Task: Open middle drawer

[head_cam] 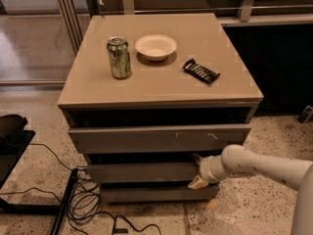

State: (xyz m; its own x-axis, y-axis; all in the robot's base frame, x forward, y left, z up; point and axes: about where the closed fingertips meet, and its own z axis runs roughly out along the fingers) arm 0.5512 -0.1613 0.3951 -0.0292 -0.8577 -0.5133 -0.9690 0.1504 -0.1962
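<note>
Camera view, cabinet seen from front and above. Gripper (197, 170) sits low at the right end of the middle drawer (142, 173), white arm (264, 166) reaching in from the right. It touches the front's right edge, but it is still apart and closing, not clamped there. Middle drawer lies between the taller scratched top drawer (161, 138), which juts out a little, and the narrow bottom drawer (151, 194). Its front looks barely out, if at all, so I judge the pull hardly begun. For a good pull: draw straight toward the camera, square to the front, since a hold at one end will tend to skew the box and bind it. Go slow and level, with no lift into the overhanging top drawer. On the cabinet top: can (119, 58) near the left edge, bowl (155, 46) beside it toward the back, snack bar (201, 71) right of centre. A jerk could topple the can. Cables (83, 204) lie on the floor by the front-left corner, outside the drawer's path.
</note>
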